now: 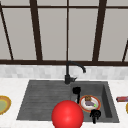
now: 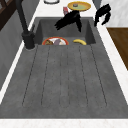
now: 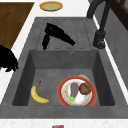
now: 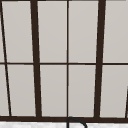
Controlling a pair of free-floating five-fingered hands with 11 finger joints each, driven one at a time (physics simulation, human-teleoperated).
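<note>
The window (image 1: 67, 30) spanned the far wall above the white worktop (image 1: 10, 85), and the grey sink (image 1: 45, 100) lay below its black faucet (image 1: 68, 72). A red ball (image 1: 67, 115) sat at the near edge. In the basin, a red-rimmed plate (image 3: 76, 91) carried an eggplant (image 3: 74, 89) and a brown roll, with a banana (image 3: 37, 95) well apart on the basin floor. The left hand (image 1: 76, 90) hovered above the drainboard edge, fingers straight and relaxed. The right hand (image 1: 95, 114) hung over the worktop's front edge, fingers curled, holding nothing. Judging by that distance from the plate, a careless drop would not tip it or spill the food.
</note>
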